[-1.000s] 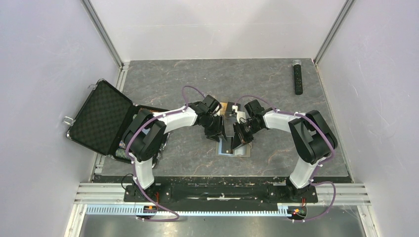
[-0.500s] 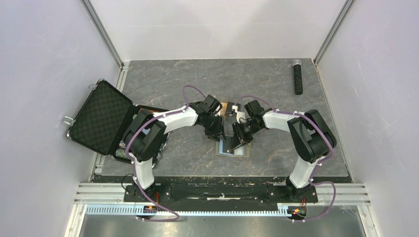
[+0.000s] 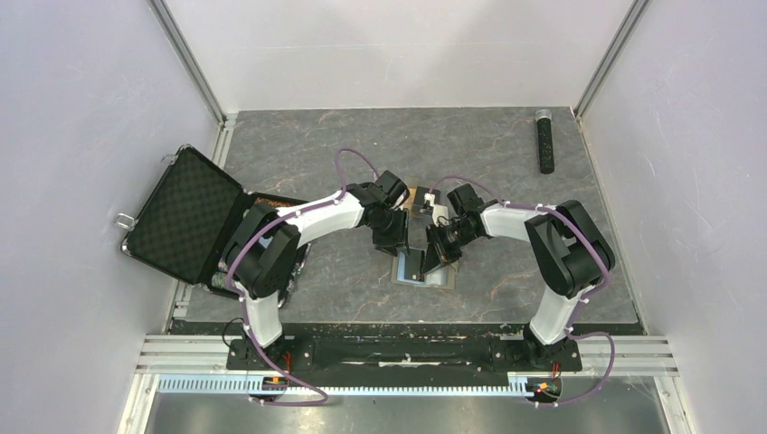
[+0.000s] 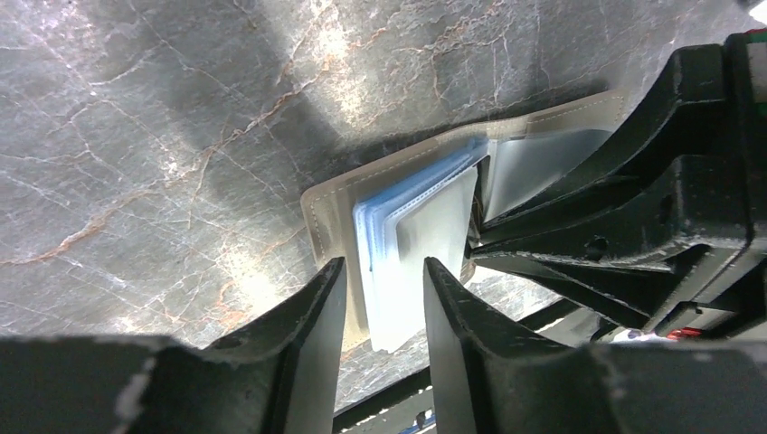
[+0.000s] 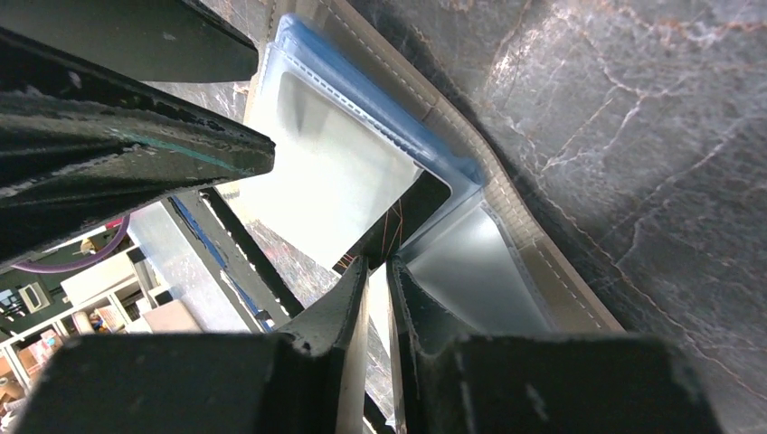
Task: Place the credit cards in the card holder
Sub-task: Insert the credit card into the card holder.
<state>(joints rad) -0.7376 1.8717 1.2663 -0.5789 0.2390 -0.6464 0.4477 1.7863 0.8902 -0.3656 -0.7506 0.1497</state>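
The card holder [image 3: 432, 279] lies open on the table between both arms, taupe cover [image 4: 326, 215] down and light blue and clear sleeves [image 4: 411, 244] fanned up. My left gripper [image 3: 398, 242] is open, its fingers astride the sleeve stack [image 4: 384, 264] with a gap on one side. My right gripper [image 3: 437, 251] is shut on one clear sleeve leaf [image 5: 378, 268], beside the taupe cover [image 5: 543, 271]. An orange-gold edge [image 3: 414, 193], possibly the credit cards, shows just behind the grippers. A black card shows in a sleeve in the right wrist view.
A big black case [image 3: 185, 217] stands open at the left table edge. A black stick-shaped device [image 3: 545, 141] lies at the back right. A small pale box [image 3: 440, 211] sits behind the right gripper. Metal rails run along the near edge.
Both grippers and the open card holder have shifted slightly to the left. Each gripper's jaws stand about as they did a second ago.
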